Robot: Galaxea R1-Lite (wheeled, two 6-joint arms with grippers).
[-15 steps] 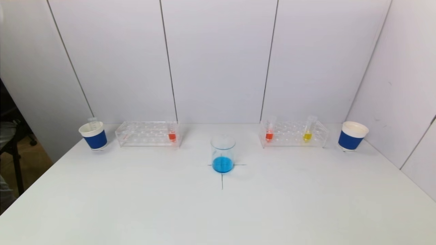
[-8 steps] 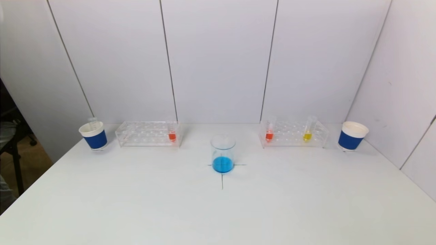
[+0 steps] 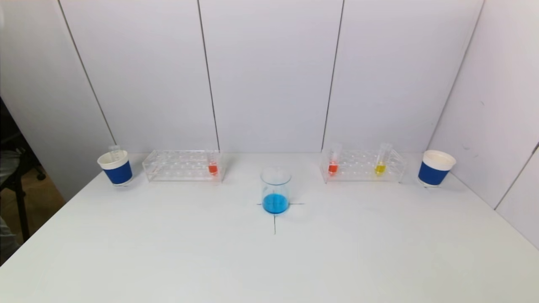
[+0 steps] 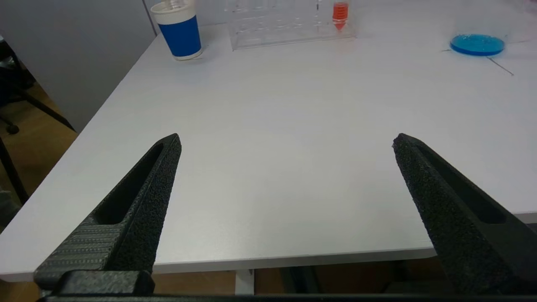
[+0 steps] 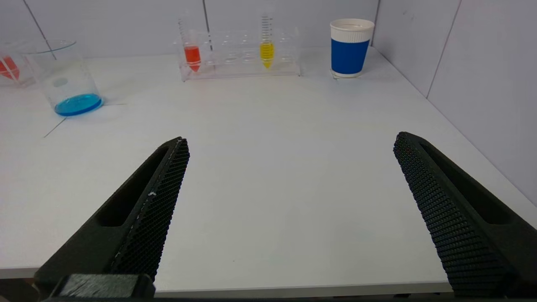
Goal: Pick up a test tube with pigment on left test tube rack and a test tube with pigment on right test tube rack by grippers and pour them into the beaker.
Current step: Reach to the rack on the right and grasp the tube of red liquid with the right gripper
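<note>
both claws, the left claw (image 4: 285, 140) and the right claw (image 5: 291, 140), are held spread wide and empty at the worktop's (image 3: 269, 261) near edge, well apart from the beaker (image 3: 276, 190).

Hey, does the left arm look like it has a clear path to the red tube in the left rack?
Probably yes. The left gripper is open at the table's near edge, with only bare table between it and the red tube, which stands at the rack's end nearest the beaker.
</note>
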